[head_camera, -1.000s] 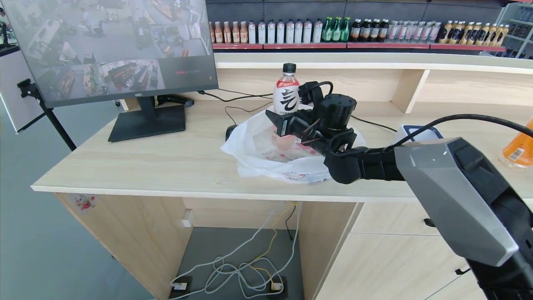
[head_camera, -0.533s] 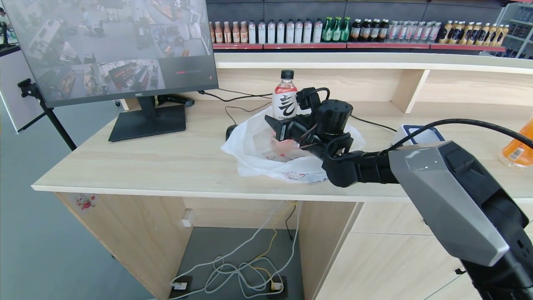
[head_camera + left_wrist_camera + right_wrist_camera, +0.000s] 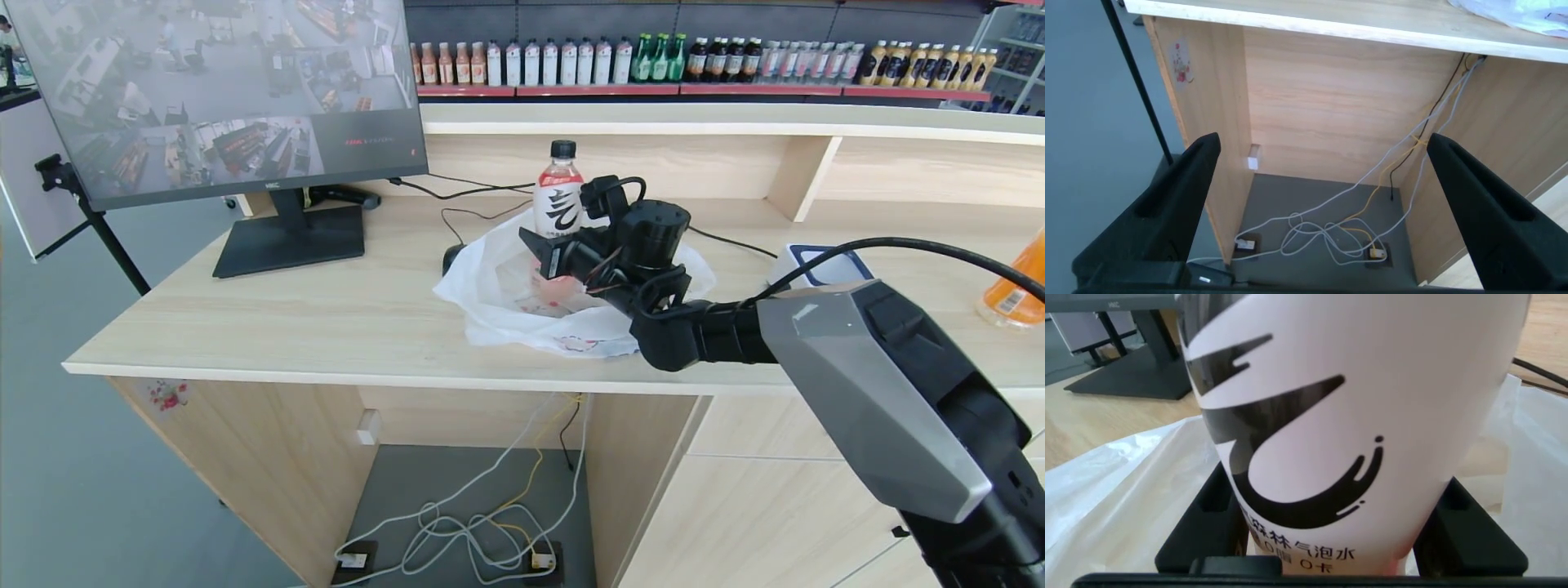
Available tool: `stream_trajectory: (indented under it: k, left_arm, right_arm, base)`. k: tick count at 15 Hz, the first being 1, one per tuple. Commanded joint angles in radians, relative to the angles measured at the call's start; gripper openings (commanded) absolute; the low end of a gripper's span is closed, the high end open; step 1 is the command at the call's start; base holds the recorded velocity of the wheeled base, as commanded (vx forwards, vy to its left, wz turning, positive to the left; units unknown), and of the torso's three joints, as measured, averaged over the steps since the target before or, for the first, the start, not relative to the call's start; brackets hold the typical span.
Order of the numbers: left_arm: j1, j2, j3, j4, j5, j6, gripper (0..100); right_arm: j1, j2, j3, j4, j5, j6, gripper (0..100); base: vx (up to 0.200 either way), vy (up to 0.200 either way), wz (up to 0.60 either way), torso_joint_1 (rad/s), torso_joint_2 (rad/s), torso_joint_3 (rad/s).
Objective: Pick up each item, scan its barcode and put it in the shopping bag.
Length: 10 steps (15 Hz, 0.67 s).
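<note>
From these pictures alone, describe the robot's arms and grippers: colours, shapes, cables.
Right arm: black, jointed, with an angular grey shell and a black cable arching over it. Right gripper: black, round wrist housing. Left gripper: two broad black fingers.

Black right arm (image 3: 702, 331) (grey shell (image 3: 865, 392), looping cable (image 3: 898, 243))

The claw (image 3: 563, 255) is filled by the bottle (image 3: 560, 196), and directly beneath it the shopping bag (image 3: 490, 298) is spread. To its left, bare counter (image 3: 326, 314) is found before the monitor (image 3: 220, 90). Behind it, passage is blocked by the raised ledge (image 3: 694, 155). To its right, a white device (image 3: 820, 263) is set.
</note>
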Motion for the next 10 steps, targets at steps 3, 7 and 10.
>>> stream_trajectory:
  k: [3, 7, 10]
  left_arm:
    - [0.000, 0.000, 0.000, 0.000, 0.000, 0.001, 100]
    - [0.000, 0.000, 0.000, 0.000, 0.000, 0.001, 100]
    - [0.000, 0.000, 0.000, 0.000, 0.000, 0.001, 100]
  right_arm:
    - [0.001, 0.002, 0.023, -0.010, 0.002, 0.003, 0]
    - [0.002, 0.002, 0.044, -0.018, 0.002, 0.004, 0]
    - [0.004, 0.000, 0.043, -0.019, 0.002, 0.008, 0]
  base:
    - [0.000, 0.000, 0.00, 0.000, 0.00, 0.000]
    - [0.000, 0.000, 0.00, 0.000, 0.00, 0.000]
    - [0.000, 0.000, 0.00, 0.000, 0.00, 0.000]
